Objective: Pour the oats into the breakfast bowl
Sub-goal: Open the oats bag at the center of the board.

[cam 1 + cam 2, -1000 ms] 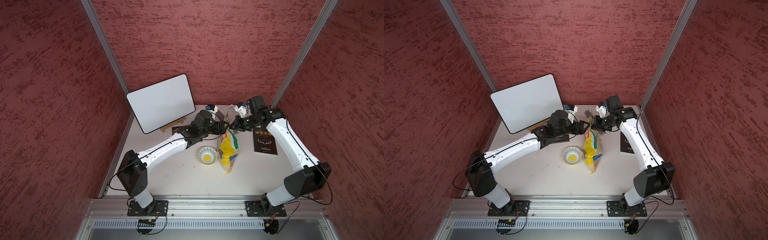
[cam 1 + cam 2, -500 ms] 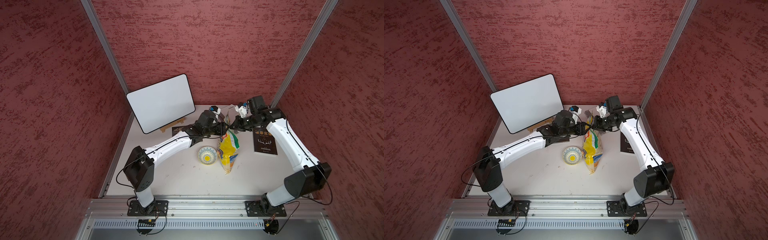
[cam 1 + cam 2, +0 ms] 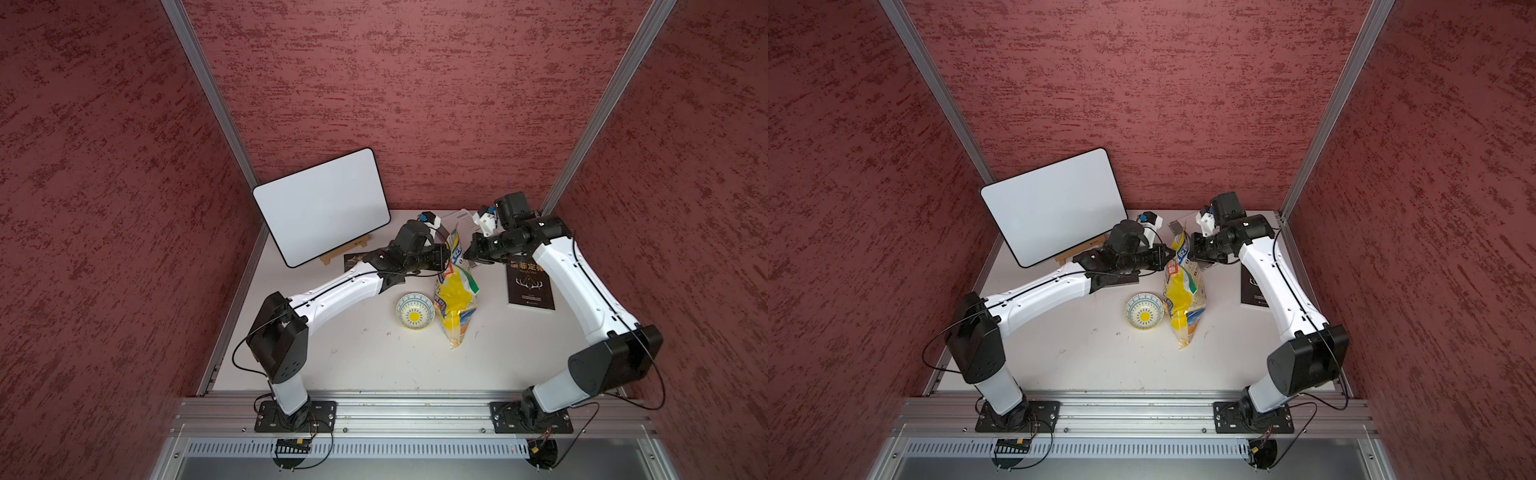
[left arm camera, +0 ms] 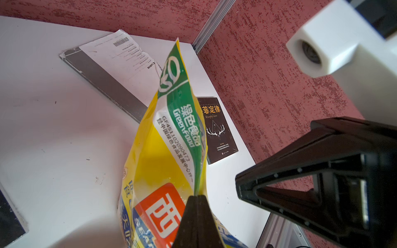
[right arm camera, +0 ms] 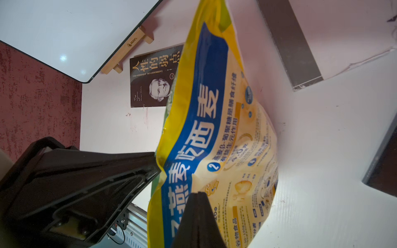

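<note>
Bag (image 3: 455,299): yellow and crinkly with a green top band. It stands upright at mid-table, base on the table (image 3: 365,357), top held up by the left gripper.
Left gripper (image 4: 196,198): clenched, its fingertips pinching the edge of the bag's green band.
Right gripper (image 5: 198,195): clenched, its fingertips just clear of the bag's blue-lettered face, on the side opposite the left gripper.
Left arm (image 3: 332,295), right arm (image 3: 582,291): both reach inward from the rail (image 3: 415,411). In both top views the grippers face each other across the bag's top.
Bowl (image 3: 414,311): upright on the table, just beside the bag's lower half, on the left arm's side. Its blue scalloped inside and yellow flower centre are in full view. Whether it touches the bag cannot be told.
Oats: hidden inside the bag.
Whiteboard (image 3: 322,203): propped on a wooden stand (image 3: 345,254) at the back, on the left arm's side, tilted back.
Dark book (image 3: 530,284): flat on the table beside the right arm, with an antler motif on its cover.
Second book (image 5: 152,81): flat in front of the stand, with a portrait on its cover.
Grey sheet (image 4: 103,77): flat at the back behind the bag, with a torn printed paper (image 4: 120,51) on it.
</note>
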Controlling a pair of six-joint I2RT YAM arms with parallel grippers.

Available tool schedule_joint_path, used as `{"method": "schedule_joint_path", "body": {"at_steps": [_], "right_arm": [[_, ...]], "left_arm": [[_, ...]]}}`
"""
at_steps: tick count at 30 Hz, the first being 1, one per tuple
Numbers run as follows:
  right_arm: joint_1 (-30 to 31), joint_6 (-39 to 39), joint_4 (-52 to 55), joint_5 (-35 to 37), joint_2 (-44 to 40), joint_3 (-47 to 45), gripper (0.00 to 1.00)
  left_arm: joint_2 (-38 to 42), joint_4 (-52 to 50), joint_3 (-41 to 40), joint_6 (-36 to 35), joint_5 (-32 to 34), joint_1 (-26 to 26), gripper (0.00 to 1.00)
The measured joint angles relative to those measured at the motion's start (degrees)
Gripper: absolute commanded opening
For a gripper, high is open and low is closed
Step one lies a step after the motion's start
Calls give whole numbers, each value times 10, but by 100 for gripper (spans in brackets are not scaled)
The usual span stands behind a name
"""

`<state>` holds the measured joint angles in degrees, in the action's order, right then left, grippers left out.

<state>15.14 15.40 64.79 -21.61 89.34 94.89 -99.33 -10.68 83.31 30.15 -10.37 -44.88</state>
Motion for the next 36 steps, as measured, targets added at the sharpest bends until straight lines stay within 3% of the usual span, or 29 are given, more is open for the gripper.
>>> {"method": "schedule_joint_path", "body": {"at_steps": [4, 11, 36], "right_arm": [[0, 5, -3, -10, -2, 2, 25], [10, 22, -19, -27, 1, 7, 35], [24, 63, -69, 34, 29, 22, 35]], "left_arm": [[0, 5, -1, 0, -3, 0, 0], [0, 9, -1, 0, -11, 0, 0], [0, 13, -4, 0, -13, 0, 0]]}}
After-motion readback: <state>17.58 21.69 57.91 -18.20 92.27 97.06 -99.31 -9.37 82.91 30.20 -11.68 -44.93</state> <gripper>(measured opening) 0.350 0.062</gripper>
